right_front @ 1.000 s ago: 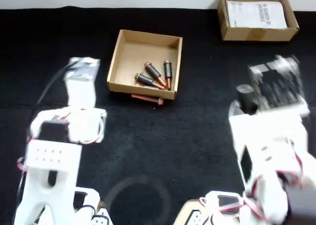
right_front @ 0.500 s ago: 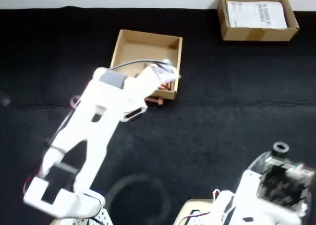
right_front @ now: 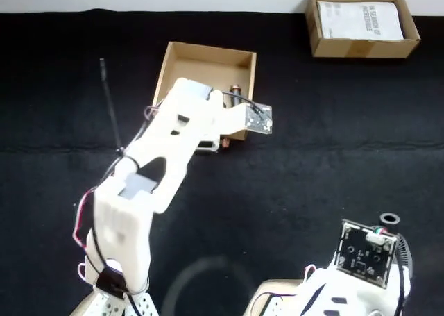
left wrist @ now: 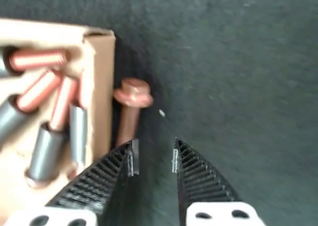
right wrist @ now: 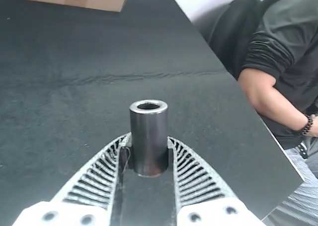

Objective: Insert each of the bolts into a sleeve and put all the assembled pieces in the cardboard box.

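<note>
Left gripper [left wrist: 153, 156] is low at the cardboard box [left wrist: 101, 77] outer wall, fingers a narrow gap apart with nothing between them. Loose copper bolt [left wrist: 130, 112] lies on the black table [left wrist: 238, 62] just outside that wall. One fingertip overlaps its shank end, can't tell if touching. Assembled pieces [left wrist: 44, 136] lie inside the box. Right gripper [right wrist: 148, 159] is clamped on an upright steel sleeve [right wrist: 148, 131], well apart from the box.
</note>
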